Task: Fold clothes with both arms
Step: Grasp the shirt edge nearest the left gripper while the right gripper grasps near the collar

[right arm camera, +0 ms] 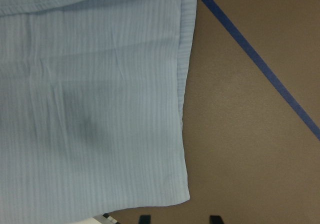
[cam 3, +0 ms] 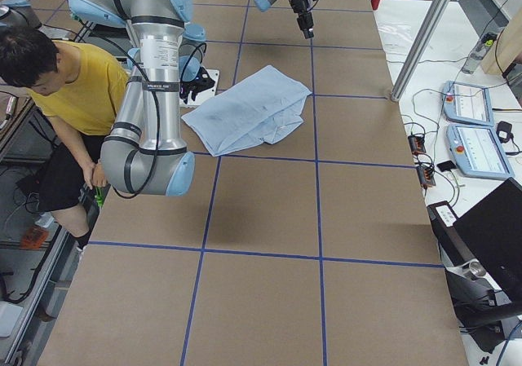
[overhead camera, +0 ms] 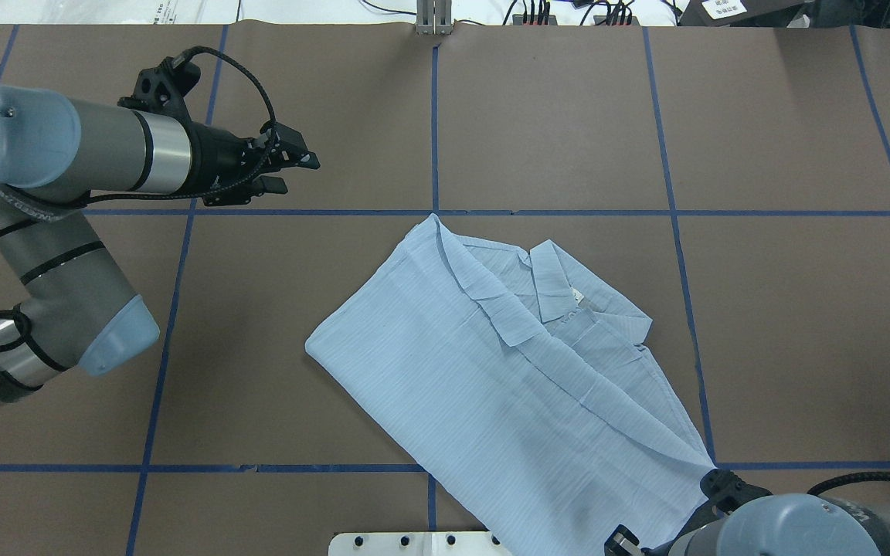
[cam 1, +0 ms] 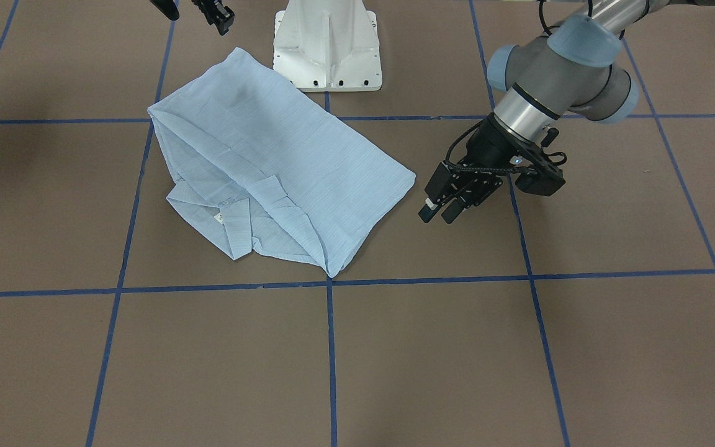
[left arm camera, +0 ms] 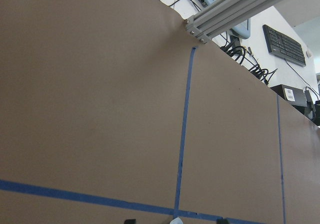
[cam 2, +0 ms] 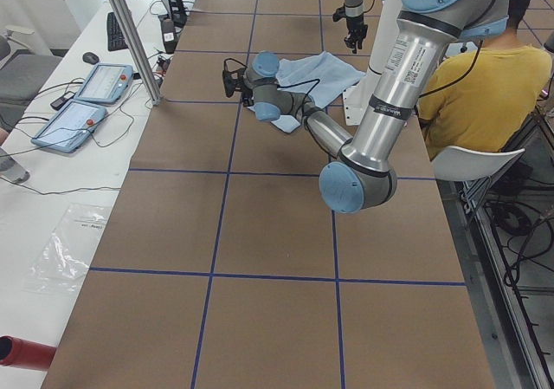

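Shirt, light-blue, part-folded, flat on table before pedestal; left gripper and right gripper empty, fingers apart; hazard: single-layer pinch drags cloth, undoing fold

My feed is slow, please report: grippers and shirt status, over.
Left gripper open, empty, off the shirt. Right gripper open, above its hem corner. Shirt partly folded, flat on table. White pedestal beside hem.
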Robot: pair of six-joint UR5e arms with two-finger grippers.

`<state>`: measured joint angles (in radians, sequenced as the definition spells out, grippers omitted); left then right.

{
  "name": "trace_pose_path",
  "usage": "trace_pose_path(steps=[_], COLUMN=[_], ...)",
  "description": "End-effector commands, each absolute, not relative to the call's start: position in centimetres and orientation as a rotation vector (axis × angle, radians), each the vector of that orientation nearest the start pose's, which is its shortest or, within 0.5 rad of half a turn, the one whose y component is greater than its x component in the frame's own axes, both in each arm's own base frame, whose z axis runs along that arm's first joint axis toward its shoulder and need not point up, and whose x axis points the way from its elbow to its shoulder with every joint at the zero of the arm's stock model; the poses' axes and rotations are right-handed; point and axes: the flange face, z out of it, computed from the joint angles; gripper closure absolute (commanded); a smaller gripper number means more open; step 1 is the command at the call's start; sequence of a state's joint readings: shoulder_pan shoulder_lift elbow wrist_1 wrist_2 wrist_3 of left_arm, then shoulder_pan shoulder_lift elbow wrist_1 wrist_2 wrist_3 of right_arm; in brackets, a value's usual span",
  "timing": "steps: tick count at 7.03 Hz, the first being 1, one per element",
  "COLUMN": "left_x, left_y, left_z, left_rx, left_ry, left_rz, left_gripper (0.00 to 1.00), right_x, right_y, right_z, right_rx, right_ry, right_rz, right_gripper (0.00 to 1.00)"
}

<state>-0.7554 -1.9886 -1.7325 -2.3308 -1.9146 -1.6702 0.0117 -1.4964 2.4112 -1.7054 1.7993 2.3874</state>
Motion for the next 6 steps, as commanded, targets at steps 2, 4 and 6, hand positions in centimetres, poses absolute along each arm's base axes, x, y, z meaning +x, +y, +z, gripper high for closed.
trace_pose_path(steps=[2,4,6], left_x=[39.9,45.7,46.5], left_y=[-47.5,-42.8,-39.1], left_z=[30.4,31.2,28.3], left_rx=[0.104,0.033,-0.051], left_ry=[1.264,1.246,1.149], left_rz=[-0.62,-0.601,-0.636], left_gripper=[0.27,0.27,0.28], right_x=[-40.6,-40.2,-38.7], right_y=[-23.0,-31.5,-34.4], right_z=[26.4,21.2,21.0], right_rx=[-0.392,-0.268,-0.193], right_ry=[-0.746,-0.887,-0.904], right_rz=[0.859,0.839,0.783], right_gripper=[0.0,0.0,0.0])
